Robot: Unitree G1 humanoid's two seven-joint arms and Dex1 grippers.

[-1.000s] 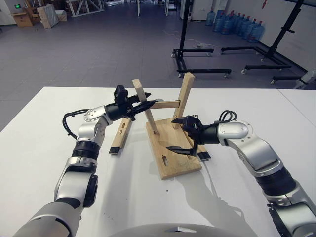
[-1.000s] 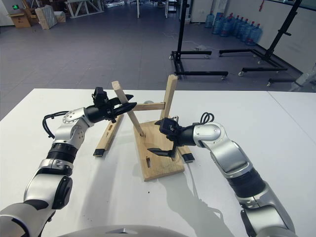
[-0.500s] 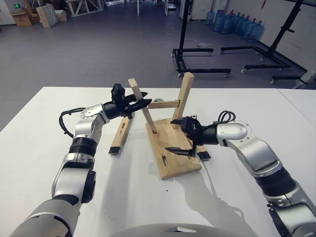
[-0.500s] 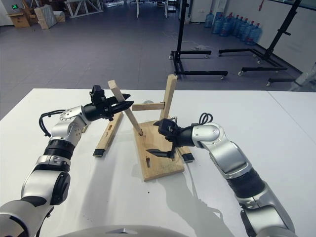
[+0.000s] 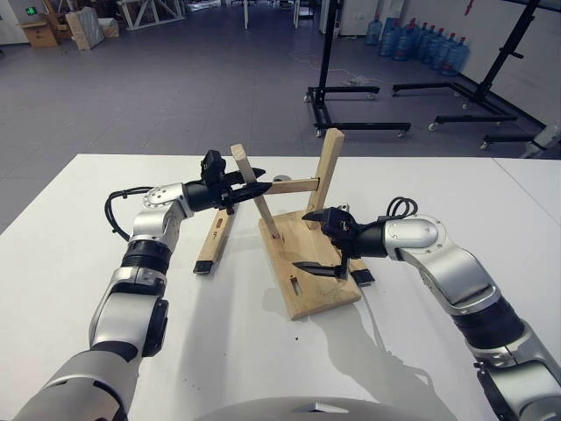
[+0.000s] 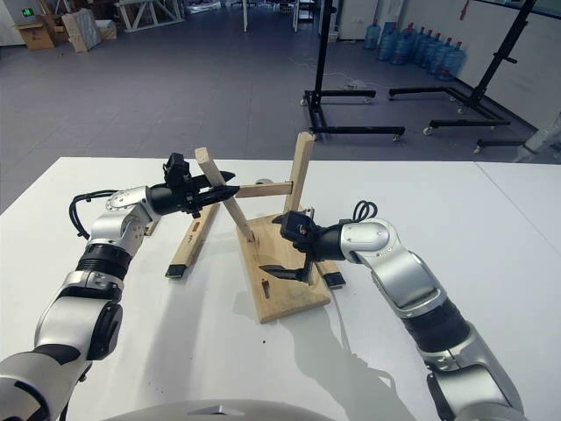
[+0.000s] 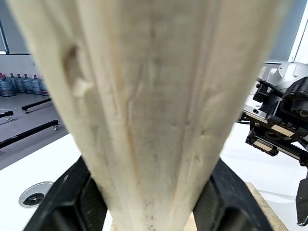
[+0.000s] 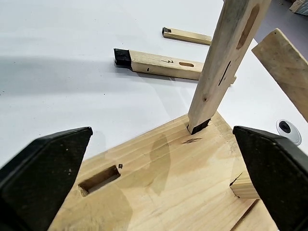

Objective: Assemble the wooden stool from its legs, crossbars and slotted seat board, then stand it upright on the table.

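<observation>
at the centre of the white tabletop (image 5: 79, 263): one wooden stool, part-built.

step in hand, as judged: seating the second leg. the black two-fingered left pincer (image 5: 256, 188) is clenched high on a pale square wooden leg (image 5: 268, 219) that leans away from the upright one, its foot resting in a corner slot of the board. to do it well:
- swing the top of the leaning leg toward the upright leg, pivoting on the foot and not dragging it out of its slot.
- line the leg's oval mortise up with the free end of the crossbar before pressing; whether that end has entered cannot be told.
- press down only once the leg stands square, or the foot may bind.
- the black right pincer (image 5: 304, 239) hangs just above the board, fingers spread wide and grasping nothing; it could steady the board or the upright leg.

appearance of parts:
- pale rectangular slotted wooden seat board (image 5: 316, 294): flat on the tabletop, underside up, one empty slot (image 8: 98, 179) near the right pincer.
- upright pale wooden leg (image 5: 330, 171): standing at the far corner, nearly vertical.
- thin pale wooden crossbar (image 5: 296, 185): level, running from the upright leg toward the left pincer.
- spare pale wooden leg with a black end cap (image 5: 213, 241): lying flat beside the board, on the left arm's side.
</observation>
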